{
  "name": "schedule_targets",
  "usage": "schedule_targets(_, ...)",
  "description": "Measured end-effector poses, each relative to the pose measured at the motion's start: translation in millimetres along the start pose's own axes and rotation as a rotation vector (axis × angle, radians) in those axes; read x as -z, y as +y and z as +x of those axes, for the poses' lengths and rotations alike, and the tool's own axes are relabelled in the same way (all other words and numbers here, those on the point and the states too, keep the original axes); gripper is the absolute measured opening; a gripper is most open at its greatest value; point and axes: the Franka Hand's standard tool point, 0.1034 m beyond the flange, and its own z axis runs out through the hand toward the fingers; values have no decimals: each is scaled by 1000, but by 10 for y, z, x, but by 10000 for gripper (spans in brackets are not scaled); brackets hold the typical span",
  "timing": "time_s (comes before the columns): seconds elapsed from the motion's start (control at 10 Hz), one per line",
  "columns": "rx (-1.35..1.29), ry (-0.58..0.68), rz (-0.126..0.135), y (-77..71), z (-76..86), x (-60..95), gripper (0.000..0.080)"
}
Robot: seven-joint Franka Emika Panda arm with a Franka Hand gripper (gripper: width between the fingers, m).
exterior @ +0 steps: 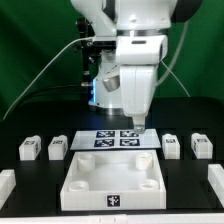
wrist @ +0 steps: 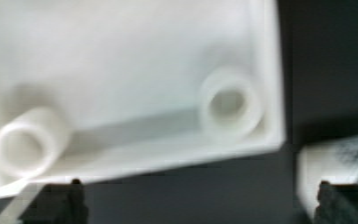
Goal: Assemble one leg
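Note:
Four small white legs with black tags lie on the black table in the exterior view: two at its left [exterior: 30, 148] [exterior: 58, 148] and two at its right [exterior: 171, 145] [exterior: 200, 145]. The large white tray with corner sockets [exterior: 85, 185] lies at the front centre. My gripper [exterior: 138, 124] hangs near the tray's right edge, apart from every leg. In the wrist view the gripper [wrist: 199, 205] is open, with only dark table between its fingertips [wrist: 55, 200]. The tray [wrist: 123, 60] with two round sockets fills most of that view. One leg shows there.
Part of a leg shows in the wrist view [wrist: 348, 155]. Other white pieces lie at the front left edge [exterior: 5, 185] and the front right edge [exterior: 215, 182] of the table. The arm's base and cables stand behind the board.

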Motion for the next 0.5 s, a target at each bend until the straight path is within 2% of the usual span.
schedule_targets(0.1, 74, 3, 8, -60, -121, -63, 650)
schedule_targets(0.2, 50, 8, 6, -91, -176, -144, 650)
schedule_targets(0.5, 26, 24, 19, -168, -252, -500, 650)
